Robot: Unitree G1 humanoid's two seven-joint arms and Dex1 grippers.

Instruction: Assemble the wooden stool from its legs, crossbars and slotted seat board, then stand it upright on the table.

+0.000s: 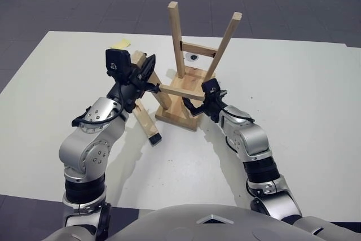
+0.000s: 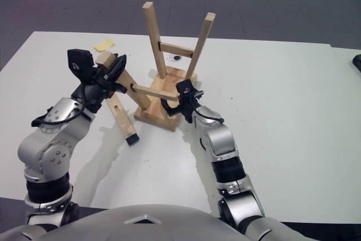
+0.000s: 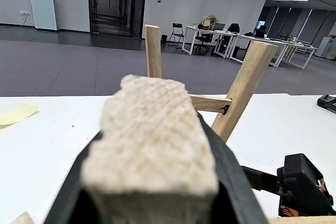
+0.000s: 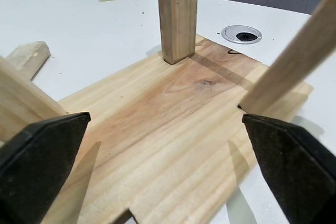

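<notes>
On the left of the worktop (image 1: 293, 111), our left gripper (image 1: 144, 67) pinches the top of a tilted leg (image 1: 164, 99), its crossbar (image 1: 180, 92) running rightward. At centre the slotted seat board (image 1: 176, 114) lies flat, two more upright legs (image 1: 176, 38) rising from it. Our right gripper (image 1: 203, 99) hovers spread at the board's near edge.

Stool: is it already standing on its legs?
No, the seat board lies flat on the table with three legs pointing up.
</notes>
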